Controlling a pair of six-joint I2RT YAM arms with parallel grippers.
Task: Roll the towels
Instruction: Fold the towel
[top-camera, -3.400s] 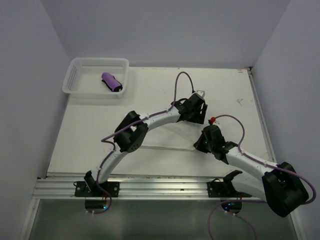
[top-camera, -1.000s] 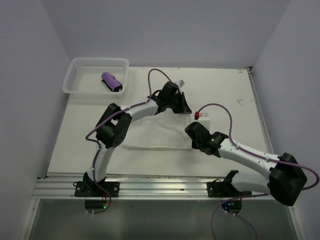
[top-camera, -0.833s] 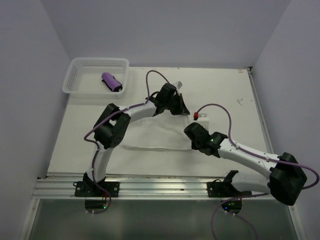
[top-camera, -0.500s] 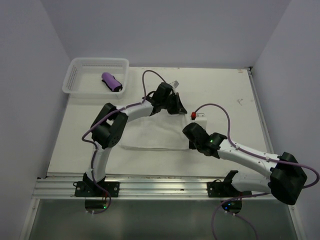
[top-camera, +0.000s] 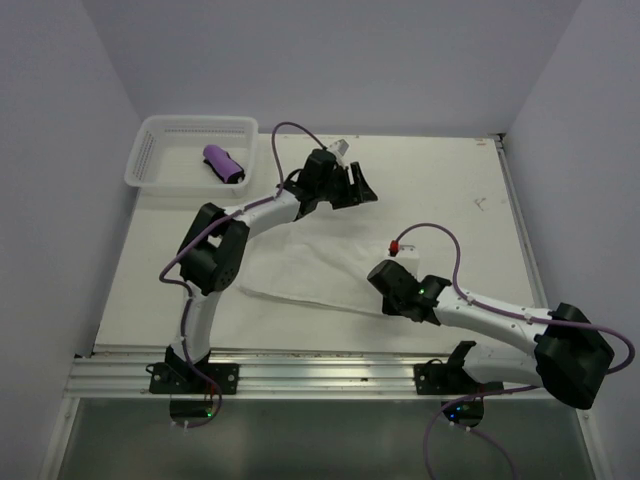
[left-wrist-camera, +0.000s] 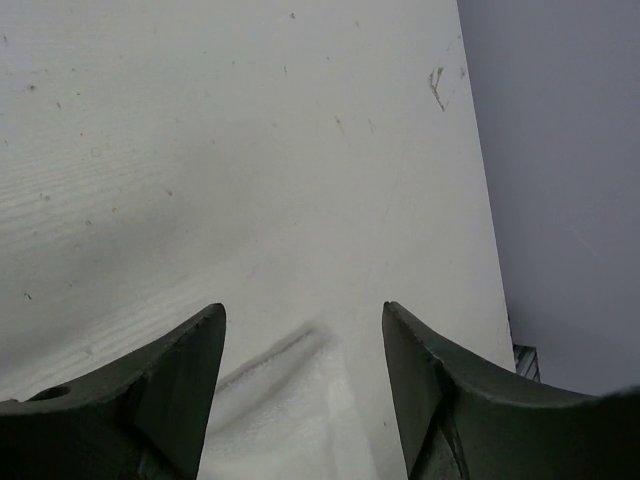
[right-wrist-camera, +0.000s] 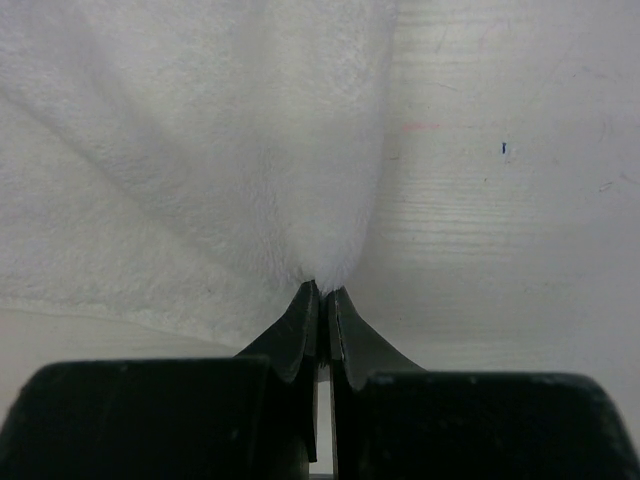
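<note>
Scuffed white bench (top-camera: 455, 190) between pale lilac walls (top-camera: 330, 60); fluffy white towel (top-camera: 310, 265) lies rumpled, right pincer (right-wrist-camera: 322, 292) pinching it, left pincer (left-wrist-camera: 305, 325) spread wide.

**Where things lie on the table**

The white plastic mesh basket (top-camera: 150, 128) stands at the far left corner of the pale flat table (top-camera: 450, 180). The small purple rolled cloth towel (top-camera: 223, 164) lies inside it. The large fluffy white cloth towel (top-camera: 300, 262) lies spread mid-table, nearer than the basket and to its right, apart from it. The left gripper (top-camera: 354, 186) hangs just beyond the white towel's far side, right of the basket. The right gripper (top-camera: 388, 298) sits at the towel's near right edge, with that edge between its fingers (right-wrist-camera: 300, 325).
</note>
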